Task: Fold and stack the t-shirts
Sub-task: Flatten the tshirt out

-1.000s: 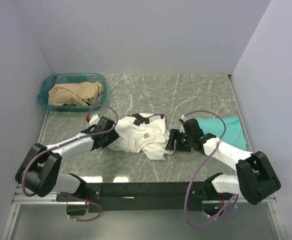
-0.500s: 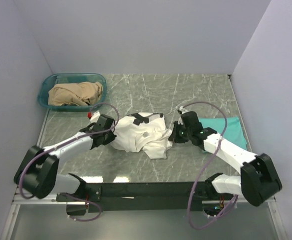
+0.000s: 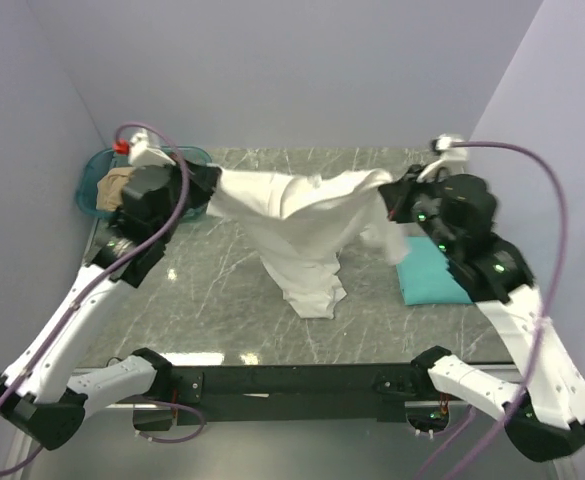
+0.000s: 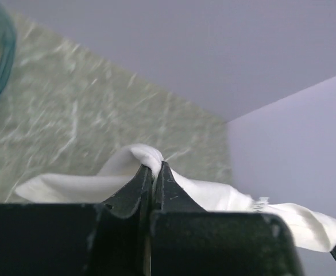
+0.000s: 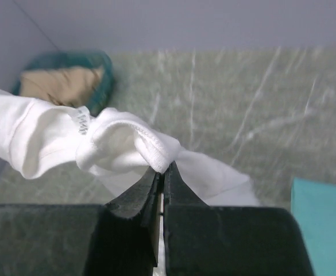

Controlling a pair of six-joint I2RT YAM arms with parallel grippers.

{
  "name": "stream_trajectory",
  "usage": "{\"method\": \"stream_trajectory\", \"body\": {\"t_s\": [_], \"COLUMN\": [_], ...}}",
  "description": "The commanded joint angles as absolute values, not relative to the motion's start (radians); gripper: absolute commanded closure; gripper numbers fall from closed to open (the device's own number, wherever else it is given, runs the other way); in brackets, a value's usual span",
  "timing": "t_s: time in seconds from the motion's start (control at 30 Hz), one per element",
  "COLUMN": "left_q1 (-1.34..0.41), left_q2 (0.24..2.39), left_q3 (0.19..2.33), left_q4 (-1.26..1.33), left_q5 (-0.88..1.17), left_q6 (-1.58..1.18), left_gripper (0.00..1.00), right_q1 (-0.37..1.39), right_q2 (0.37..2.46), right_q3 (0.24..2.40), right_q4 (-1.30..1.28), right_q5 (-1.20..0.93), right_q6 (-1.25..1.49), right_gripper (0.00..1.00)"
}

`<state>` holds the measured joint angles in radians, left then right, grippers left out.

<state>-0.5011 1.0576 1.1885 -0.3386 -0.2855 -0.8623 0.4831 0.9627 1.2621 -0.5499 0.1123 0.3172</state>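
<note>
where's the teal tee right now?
Top view: the teal tee lies on the table, right side, just right of the hanging white tee and near the right hand.

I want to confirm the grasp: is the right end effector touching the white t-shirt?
Touching. The right wrist view shows the right end effector shut on a hemmed fold of the white t-shirt, cloth pinched between its fingertips.

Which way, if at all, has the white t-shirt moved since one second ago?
Yes: the white t-shirt went up-frame, from mid-table to level with the basket, stretched between the left claw and right claw.
</note>
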Motion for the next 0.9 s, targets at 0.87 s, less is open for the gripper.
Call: {"method": "stream_trajectory", "body": {"t_s": [0.87], "left_q1": [-0.499], "left_q2": [1.233], "left_q3": [1.864], "left_q4": [-0.259], "left_q5": [-0.369], "left_q6": [-0.510], "left_gripper": [0.99], "right_q1": [0.479], "right_q2": [1.173], "right_q3": [2.108], "right_q4": [-0.729], "right_q5": [0.188], "right_q6": [-0.020], "right_gripper": [1.00]}}
